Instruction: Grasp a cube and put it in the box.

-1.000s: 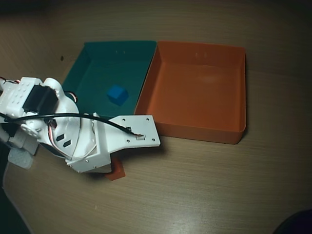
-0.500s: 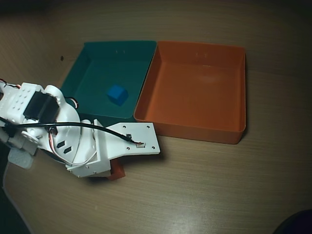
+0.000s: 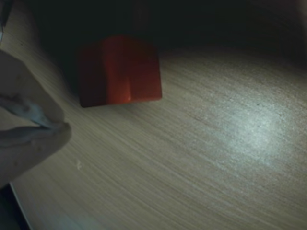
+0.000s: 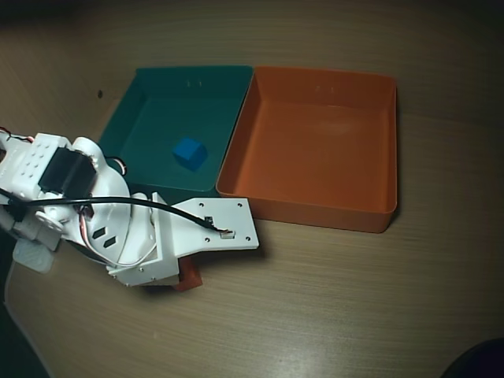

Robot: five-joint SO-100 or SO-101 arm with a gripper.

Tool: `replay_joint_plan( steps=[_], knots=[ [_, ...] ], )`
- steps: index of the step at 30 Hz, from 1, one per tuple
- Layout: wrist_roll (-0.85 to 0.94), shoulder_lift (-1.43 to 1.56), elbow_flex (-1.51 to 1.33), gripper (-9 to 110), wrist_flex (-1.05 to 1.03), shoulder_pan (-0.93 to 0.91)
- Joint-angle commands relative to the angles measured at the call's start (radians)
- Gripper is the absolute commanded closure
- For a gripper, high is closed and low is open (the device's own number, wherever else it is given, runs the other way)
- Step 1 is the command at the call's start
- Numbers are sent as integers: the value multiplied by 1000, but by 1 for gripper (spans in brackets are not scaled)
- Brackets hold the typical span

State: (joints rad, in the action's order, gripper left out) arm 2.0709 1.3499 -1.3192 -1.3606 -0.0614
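The small orange cube (image 3: 120,69) rests on the wooden table, filling the upper middle of the wrist view. Both pale fingers show at the left edge, tips together, apart from the cube. From overhead, my gripper (image 4: 179,272) is low over the table under the white wrist plate, and only a corner of the cube (image 4: 191,279) peeks out beneath it. It looks shut and grips nothing. The orange box (image 4: 315,211) lies to the upper right, with nothing inside.
A teal-green tray (image 4: 157,98) touches the box's left wall and holds a small blue cube (image 4: 189,153). The arm's white body (image 4: 71,197) covers the table's left side. Bare wood stretches to the right of the gripper.
Since a second ago the arm has shifted slightly down, covering more of the cube. Nothing has moved in the last half second.
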Motion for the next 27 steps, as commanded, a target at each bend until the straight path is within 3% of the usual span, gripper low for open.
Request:
replay_joint_plan(
  steps=[1, 10, 14, 27],
  knots=[
    [6, 20, 63, 101, 3, 0],
    [8, 32, 64, 66, 5, -11],
    [11, 31, 64, 56, 5, -18],
    [12, 18, 64, 54, 6, -12]
  ],
)
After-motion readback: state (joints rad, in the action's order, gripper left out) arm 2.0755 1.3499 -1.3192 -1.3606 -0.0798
